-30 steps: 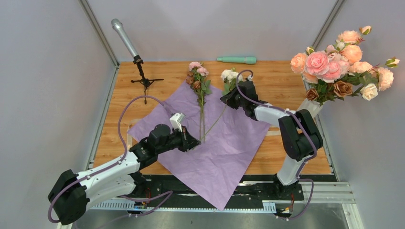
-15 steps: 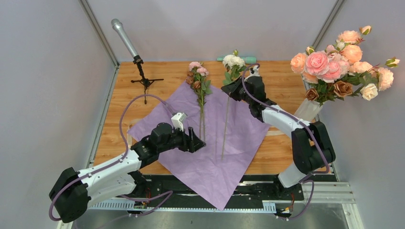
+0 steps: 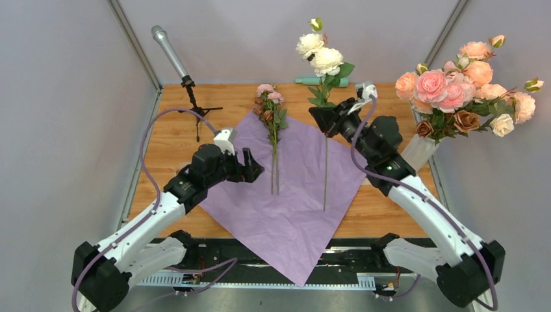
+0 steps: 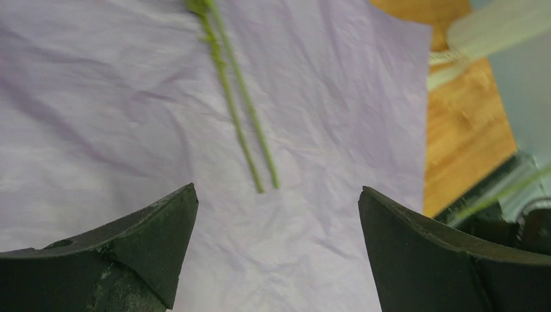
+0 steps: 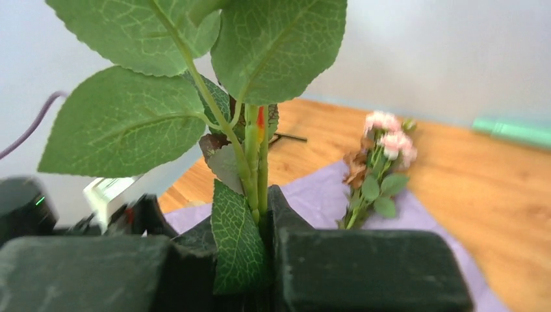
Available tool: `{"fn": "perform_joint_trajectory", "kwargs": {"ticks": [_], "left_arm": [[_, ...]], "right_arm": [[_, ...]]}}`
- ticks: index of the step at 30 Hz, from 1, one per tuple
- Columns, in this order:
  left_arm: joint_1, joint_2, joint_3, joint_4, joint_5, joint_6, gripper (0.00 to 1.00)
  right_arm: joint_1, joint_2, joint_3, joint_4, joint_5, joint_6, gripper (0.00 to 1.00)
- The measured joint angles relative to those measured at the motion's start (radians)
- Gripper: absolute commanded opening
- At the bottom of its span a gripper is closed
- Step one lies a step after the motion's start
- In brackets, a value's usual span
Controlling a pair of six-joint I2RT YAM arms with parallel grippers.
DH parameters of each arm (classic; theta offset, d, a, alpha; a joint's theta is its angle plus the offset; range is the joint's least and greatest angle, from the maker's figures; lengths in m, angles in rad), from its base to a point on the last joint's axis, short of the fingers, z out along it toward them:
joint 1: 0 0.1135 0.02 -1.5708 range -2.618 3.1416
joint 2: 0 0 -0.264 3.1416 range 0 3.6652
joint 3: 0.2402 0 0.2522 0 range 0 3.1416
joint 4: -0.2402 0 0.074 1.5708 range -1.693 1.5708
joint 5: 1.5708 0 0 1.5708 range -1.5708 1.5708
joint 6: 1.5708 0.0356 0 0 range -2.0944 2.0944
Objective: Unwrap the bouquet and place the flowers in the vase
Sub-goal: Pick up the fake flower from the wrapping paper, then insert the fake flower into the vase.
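1. Left gripper [image 4: 277, 190]: its jaws are spread wide and empty. It is well above the paper, left of the stems of the pink flowers [image 4: 237, 110], moving up and away from them.
2. Paper [image 3: 292, 214]: the lilac sheet is spread flat on the counter [image 3: 169, 123], so the bouquet is unwrapped and only the pink flowers lie loose on it.
3. Pink flowers: they lie on the paper with heads toward the far edge, not yet in the vase.
4. Right gripper [image 3: 327, 121]: it is closed narrowly on the white flowers [image 3: 321, 58] just below the leaves. They are raised upright, so the long stem hangs free for lowering.
5. Vase [image 3: 418, 151]: it stands at the counter's right edge, crowded with peach roses [image 3: 455, 84]. Insertion will probably be tight.
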Motion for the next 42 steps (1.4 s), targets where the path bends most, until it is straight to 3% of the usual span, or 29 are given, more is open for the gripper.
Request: {"fn": "perform_joint_trajectory", "kwargs": {"ticks": [6, 16, 27, 35, 42], "left_arm": [[0.201, 0.015, 0.081, -0.122, 0.014, 0.101, 1.0], [0.349, 0.031, 0.283, -0.208, -0.086, 0.354, 1.0], [0.351, 0.002, 0.244, -0.22, -0.209, 0.46, 1.0], [0.351, -0.029, 0.238, -0.222, -0.231, 0.477, 1.0], [0.351, -0.036, 0.235, -0.222, -0.234, 0.483, 1.0]], "right_arm": [[0.016, -0.201, 0.058, -0.126, 0.028, -0.299, 0.0], [0.014, -0.371, 0.157, -0.225, 0.386, -0.666, 0.0], [-0.002, -0.378, 0.169, 0.085, 0.636, -1.035, 0.0], [-0.026, -0.356, 0.184, 0.313, 0.648, -1.196, 0.0], [-0.107, -0.328, 0.138, 0.481, 0.621, -1.241, 0.0]]}}
